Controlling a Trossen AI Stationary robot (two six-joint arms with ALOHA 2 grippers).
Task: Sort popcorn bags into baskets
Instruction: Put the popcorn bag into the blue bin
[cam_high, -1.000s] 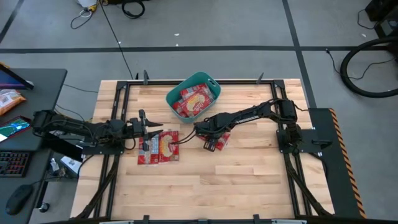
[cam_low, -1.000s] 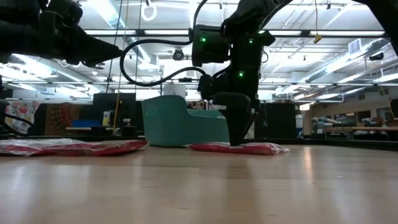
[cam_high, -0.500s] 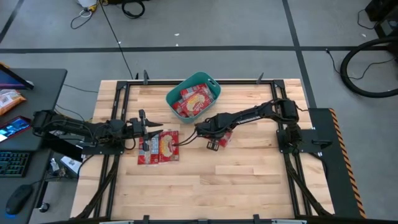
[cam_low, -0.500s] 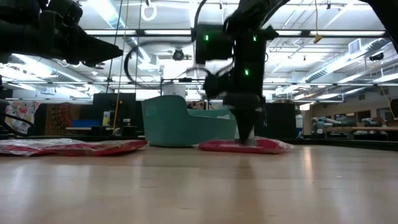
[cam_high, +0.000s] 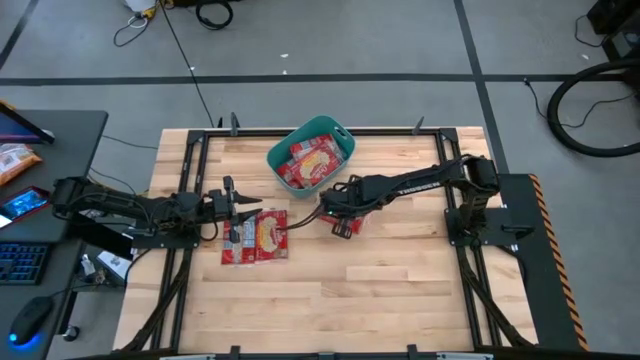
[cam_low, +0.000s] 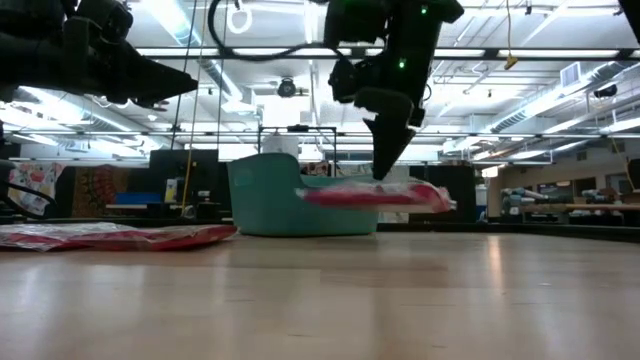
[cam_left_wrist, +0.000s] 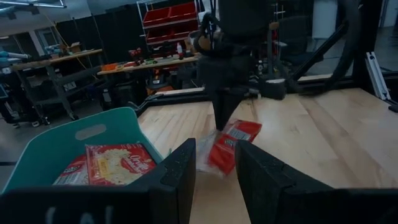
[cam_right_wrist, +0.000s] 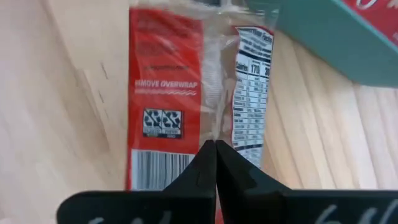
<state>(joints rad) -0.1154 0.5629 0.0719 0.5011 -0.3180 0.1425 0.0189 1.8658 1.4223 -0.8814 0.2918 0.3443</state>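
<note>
Beside the basket, the right gripper is pinching a red popcorn bag, now hanging lifted off the desk.

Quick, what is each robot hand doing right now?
Left hand: open, holding nothing.
Right hand: shut on a popcorn bag, lifted off the table.

I count one teal basket, three popcorn bags inside it, two on the table, and one lifted.
</note>
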